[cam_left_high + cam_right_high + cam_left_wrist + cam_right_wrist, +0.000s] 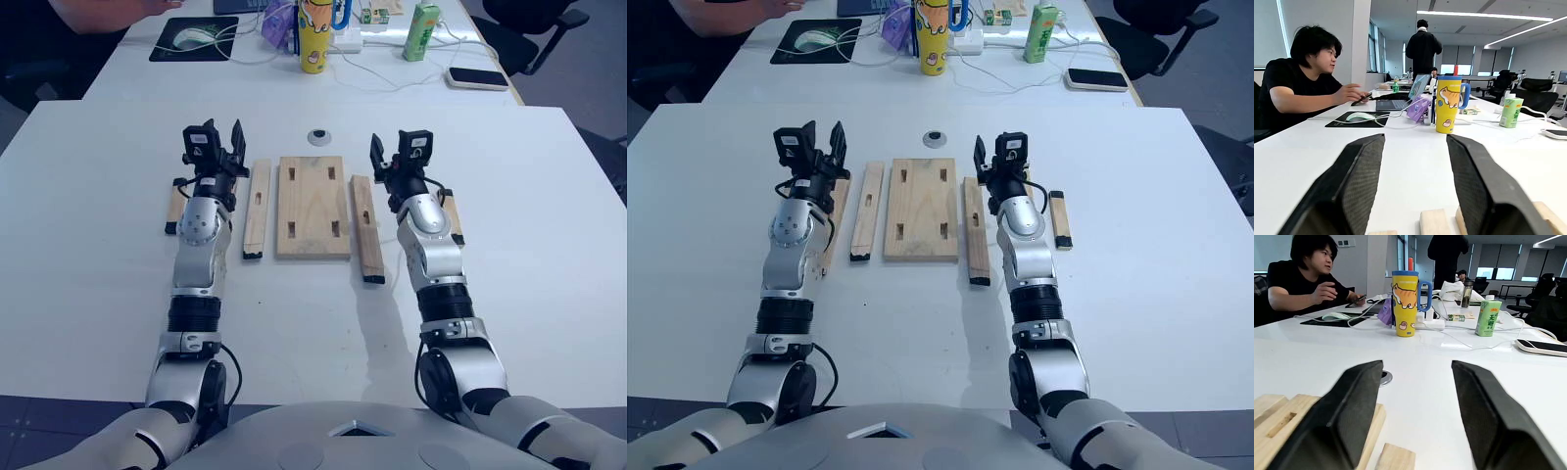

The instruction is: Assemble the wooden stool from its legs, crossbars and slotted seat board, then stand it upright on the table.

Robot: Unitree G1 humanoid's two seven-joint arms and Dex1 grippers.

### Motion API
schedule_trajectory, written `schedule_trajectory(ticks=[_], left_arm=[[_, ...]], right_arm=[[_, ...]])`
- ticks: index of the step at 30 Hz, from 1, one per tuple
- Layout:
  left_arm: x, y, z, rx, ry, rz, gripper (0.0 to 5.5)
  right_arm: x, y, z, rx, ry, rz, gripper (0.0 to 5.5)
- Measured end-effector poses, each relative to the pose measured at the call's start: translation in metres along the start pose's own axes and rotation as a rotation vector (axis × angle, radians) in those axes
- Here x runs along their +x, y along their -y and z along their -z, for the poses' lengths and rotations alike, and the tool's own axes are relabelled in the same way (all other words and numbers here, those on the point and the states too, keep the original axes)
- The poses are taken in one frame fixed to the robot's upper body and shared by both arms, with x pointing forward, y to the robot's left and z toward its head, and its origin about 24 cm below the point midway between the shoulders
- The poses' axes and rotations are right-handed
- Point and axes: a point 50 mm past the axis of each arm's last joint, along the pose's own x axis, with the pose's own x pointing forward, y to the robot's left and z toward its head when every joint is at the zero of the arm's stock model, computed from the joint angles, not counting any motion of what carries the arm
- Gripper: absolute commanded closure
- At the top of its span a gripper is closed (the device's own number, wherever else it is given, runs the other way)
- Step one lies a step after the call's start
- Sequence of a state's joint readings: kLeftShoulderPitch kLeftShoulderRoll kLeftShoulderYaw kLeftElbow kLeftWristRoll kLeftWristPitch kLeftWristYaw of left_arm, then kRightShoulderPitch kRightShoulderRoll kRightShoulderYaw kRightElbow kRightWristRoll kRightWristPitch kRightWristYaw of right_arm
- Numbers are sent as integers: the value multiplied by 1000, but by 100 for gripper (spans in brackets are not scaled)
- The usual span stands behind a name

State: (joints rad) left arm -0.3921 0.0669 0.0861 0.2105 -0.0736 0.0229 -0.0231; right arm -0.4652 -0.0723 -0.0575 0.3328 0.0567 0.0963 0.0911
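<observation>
Left gripper point(1415, 141) and right gripper point(1418, 368) gape beside legs point(258, 208) flanking the seat board point(313, 206).

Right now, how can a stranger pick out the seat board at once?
On the near white table, the seat board lies flat at the middle, between the left bar and the right bar. Those are long and narrow; it alone is a wide rectangle with four small slots.

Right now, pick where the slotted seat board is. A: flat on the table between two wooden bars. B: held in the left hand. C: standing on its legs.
A: the slotted seat board lies flat on the table, the left wooden bar and right wooden bar beside it.
</observation>
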Motion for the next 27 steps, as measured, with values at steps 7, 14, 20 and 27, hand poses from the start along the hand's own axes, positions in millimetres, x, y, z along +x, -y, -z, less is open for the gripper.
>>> schedule_trajectory(ticks=[7, 14, 20, 27], left_arm=[[-1, -11, 5, 114, -34, -116, 317], [-12, -6, 14, 57, -72, -62, 317], [-16, -7, 18, 36, -93, -43, 317], [-16, -7, 18, 38, -95, -32, 317]], right_arm=[[-45, 103, 16, -64, -155, 235, 288], [-80, 110, 38, -47, -359, 155, 288], [-80, 113, 50, -27, -485, 102, 288], [-73, 117, 53, 6, -570, 80, 329]])
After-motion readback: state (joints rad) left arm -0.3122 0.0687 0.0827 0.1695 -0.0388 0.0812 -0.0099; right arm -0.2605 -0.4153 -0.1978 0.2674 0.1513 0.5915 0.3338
